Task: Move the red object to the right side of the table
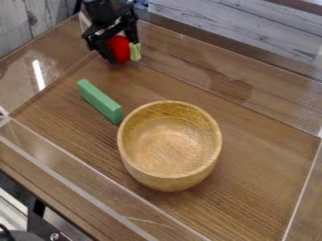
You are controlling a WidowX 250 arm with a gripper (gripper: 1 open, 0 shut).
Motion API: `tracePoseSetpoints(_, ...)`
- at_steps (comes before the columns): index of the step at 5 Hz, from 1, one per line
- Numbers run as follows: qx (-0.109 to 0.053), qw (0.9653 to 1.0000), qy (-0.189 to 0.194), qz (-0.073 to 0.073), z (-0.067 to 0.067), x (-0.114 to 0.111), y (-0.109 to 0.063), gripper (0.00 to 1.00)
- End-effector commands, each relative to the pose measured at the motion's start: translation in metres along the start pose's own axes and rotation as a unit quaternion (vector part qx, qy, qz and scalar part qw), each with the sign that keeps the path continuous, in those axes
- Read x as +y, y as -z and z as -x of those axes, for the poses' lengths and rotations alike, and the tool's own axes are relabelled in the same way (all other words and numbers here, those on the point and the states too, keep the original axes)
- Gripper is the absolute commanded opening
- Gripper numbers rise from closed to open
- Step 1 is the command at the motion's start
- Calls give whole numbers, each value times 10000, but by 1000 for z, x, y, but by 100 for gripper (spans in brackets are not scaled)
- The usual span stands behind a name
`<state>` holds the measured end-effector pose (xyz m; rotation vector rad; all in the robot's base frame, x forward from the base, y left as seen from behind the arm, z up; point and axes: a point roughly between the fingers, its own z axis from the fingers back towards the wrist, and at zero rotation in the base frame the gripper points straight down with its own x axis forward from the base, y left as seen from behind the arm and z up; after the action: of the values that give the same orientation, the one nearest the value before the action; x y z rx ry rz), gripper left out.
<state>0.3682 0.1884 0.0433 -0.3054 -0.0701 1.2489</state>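
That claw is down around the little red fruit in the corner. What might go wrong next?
The claw has closed on the glossy, rounded red fruit, so it could squirt out sideways as the claw lifts.

The fruit sits close to the clear wall at the far left corner; a nudge might wedge it there.

The bowl and green block lie nearer the front; a low carry could clip them.
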Motion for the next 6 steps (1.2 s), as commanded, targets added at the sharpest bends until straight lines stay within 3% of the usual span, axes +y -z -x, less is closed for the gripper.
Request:
tracePoseSetpoints(1, -181, 9994, 206, 210, -8, -5, -13, 0)
tracePoseSetpoints(3, 113, 9987, 121, 478, 12, -18, -63, 0)
tracePoseSetpoints(4, 289, 9977, 113, 598, 29, -30, -91, 0)
tracePoseSetpoints(5, 429, 9968, 368, 561, 64, -32, -100, 0)
tracePoseSetpoints(6, 552, 9950, 693, 462, 102, -24, -96, 0)
